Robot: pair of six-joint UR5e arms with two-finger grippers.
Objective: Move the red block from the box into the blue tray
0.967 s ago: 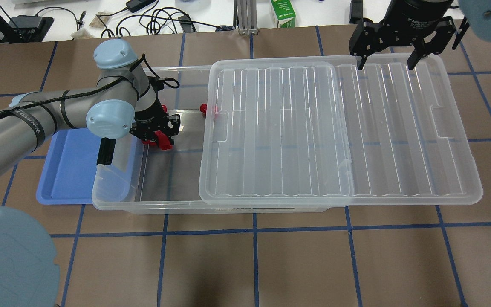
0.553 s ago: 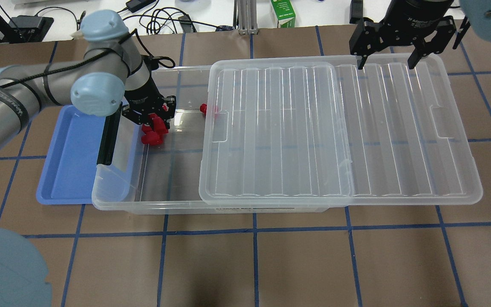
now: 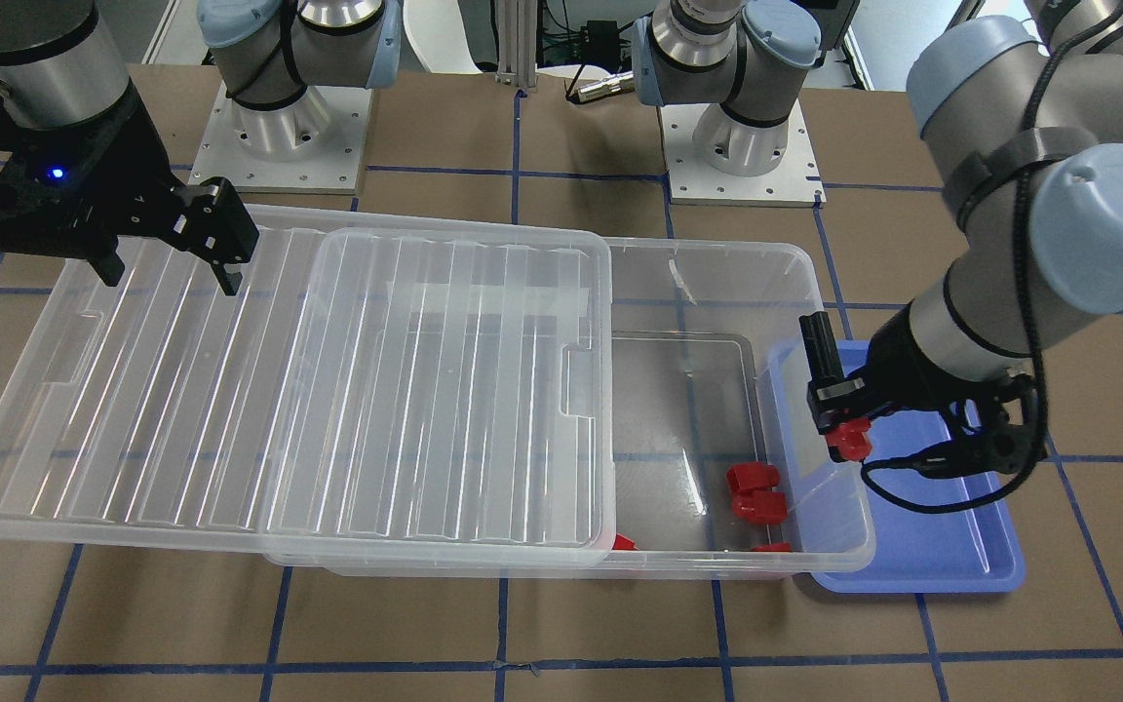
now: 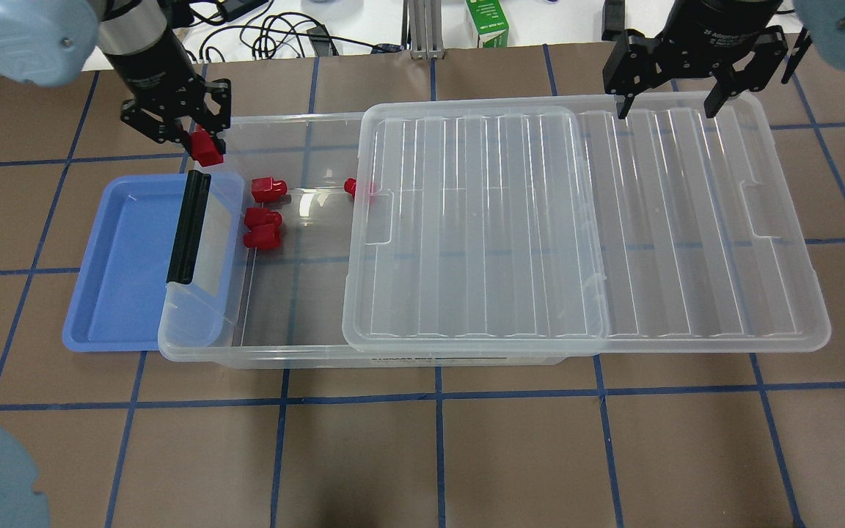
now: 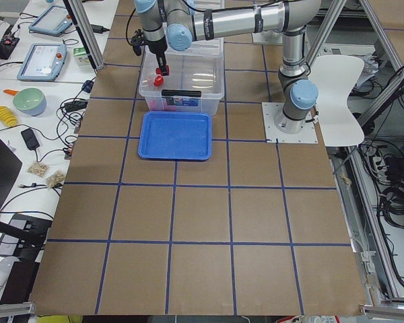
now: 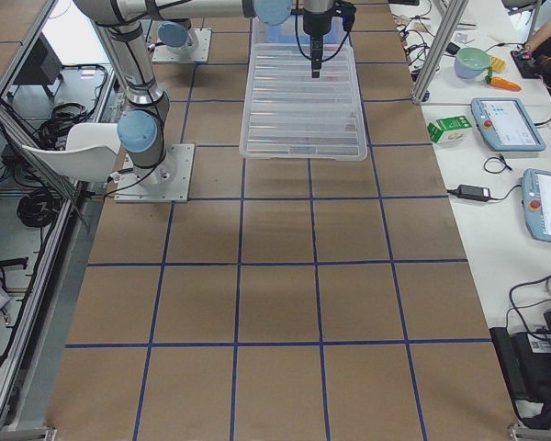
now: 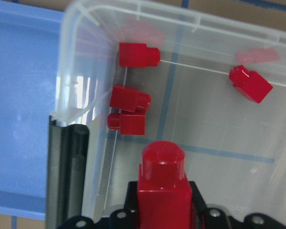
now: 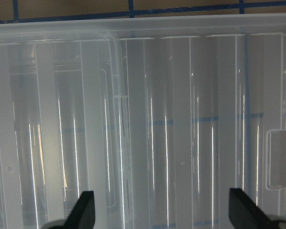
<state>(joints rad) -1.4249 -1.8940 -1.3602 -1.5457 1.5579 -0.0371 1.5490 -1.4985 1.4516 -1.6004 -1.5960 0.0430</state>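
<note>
While the left end effector [image 4: 197,141] clamps the red block [image 4: 207,149] between its fingers, stub pointing away from the wrist, the block hangs above the box [image 4: 276,353] at its latch end, lifted clear of the box floor. The blue tray [image 4: 125,264] lies on the table against that same end of the box, partly under its rim. Other red pieces [image 4: 261,237] lie inside the box near the latch [image 4: 188,227]. The lid [image 4: 584,220] overhangs the box's opposite end, and above it the right end effector [image 4: 664,114] hovers spread wide, empty.
</note>
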